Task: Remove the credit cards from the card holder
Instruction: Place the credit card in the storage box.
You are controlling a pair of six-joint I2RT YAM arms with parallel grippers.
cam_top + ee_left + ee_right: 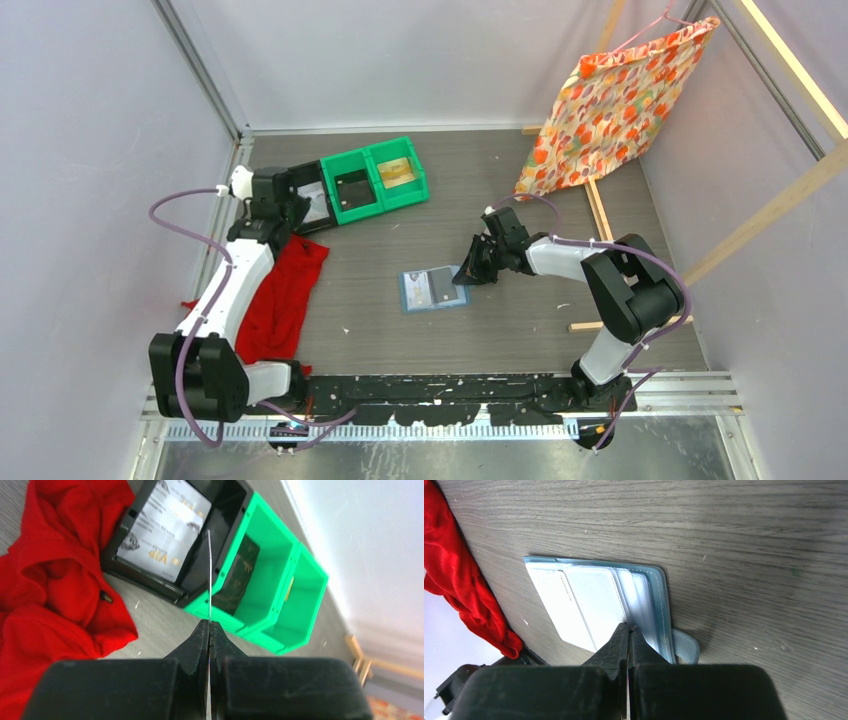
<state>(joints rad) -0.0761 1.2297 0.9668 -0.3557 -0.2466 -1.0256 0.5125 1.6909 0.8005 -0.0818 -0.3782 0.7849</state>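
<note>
One card (209,575) is pinched edge-on in the left gripper (209,630) over the bins (280,595) at eleven o'clock — the right gripper (628,630) presses shut, empty, onto the wallet (644,595) — cards remain.

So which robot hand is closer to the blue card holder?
The right gripper. It sits shut at the right edge of the card holder. The left gripper is far off, up by the black tray, pinching a thin card.

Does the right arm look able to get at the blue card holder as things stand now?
Probably yes. The right gripper is already at the card holder's edge, jaws shut on it by the wrist view. The holder lies open on the bare table, and nothing stands between them.
</note>
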